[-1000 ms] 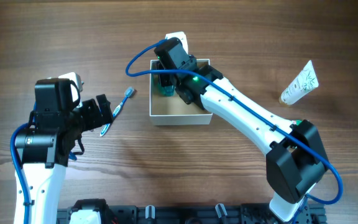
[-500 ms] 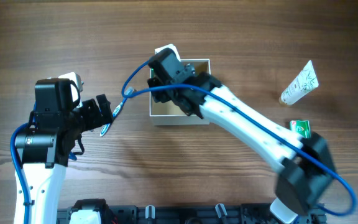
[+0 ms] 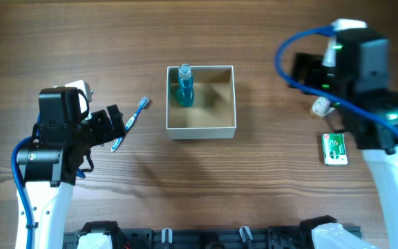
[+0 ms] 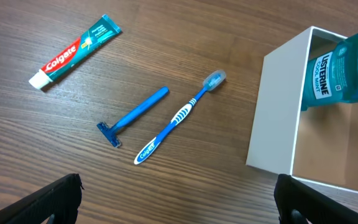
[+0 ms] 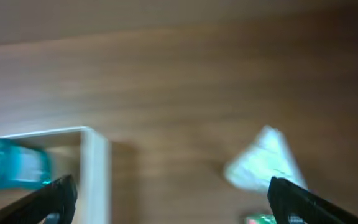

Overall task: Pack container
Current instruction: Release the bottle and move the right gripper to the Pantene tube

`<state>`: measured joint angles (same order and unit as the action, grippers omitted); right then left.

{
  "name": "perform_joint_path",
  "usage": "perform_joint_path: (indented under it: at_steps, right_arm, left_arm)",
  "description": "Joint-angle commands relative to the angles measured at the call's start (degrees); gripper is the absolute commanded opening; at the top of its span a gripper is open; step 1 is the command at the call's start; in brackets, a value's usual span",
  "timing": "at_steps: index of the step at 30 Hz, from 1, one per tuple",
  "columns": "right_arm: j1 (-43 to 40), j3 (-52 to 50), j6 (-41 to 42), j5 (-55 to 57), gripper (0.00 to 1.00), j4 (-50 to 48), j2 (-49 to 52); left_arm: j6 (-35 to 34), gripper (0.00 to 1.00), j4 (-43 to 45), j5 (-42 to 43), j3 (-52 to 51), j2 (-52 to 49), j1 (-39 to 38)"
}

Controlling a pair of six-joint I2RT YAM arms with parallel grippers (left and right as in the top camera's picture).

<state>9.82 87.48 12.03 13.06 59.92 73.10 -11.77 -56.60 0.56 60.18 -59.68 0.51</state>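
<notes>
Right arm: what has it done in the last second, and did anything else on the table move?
The right gripper let go of the mouthwash bottle, left in the container's left side, and swung away right; it now hangs open above the white tube. The left gripper, toothbrush, container and green packet stayed put.
</notes>
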Motion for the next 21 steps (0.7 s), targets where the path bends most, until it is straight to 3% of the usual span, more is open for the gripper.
perform_joint_path:
  at_steps: [1, 4, 8, 18, 21]
  right_arm:
    - [-9.14, 0.15, -6.95, -8.11, 1.0, 2.43, 1.01]
    - [-16.52, 0.15, -10.75, -16.17, 1.0, 2.78, 3.54]
    - [-21.42, 0.15, -15.96, -16.98, 1.0, 3.32, 7.91]
    - [-24.0, 0.09, -19.61, -17.03, 0.99, 3.56, 14.43]
    - [-24.0, -0.83, -19.8, -17.03, 0.9, 3.3, 14.99]
  left_arm:
    - [-0.7, 1.0, -0.04, 1.09, 0.94, -0.02, 0.35]
    - [-0.7, 1.0, 0.02, 1.11, 0.96, -0.02, 0.35]
    - [-0.7, 1.0, -0.02, 1.09, 0.94, -0.02, 0.35]
    - [-0.7, 1.0, 0.0, 1.09, 0.96, -0.02, 0.35]
    - [-0.7, 1.0, 0.13, 1.09, 0.96, -0.02, 0.35]
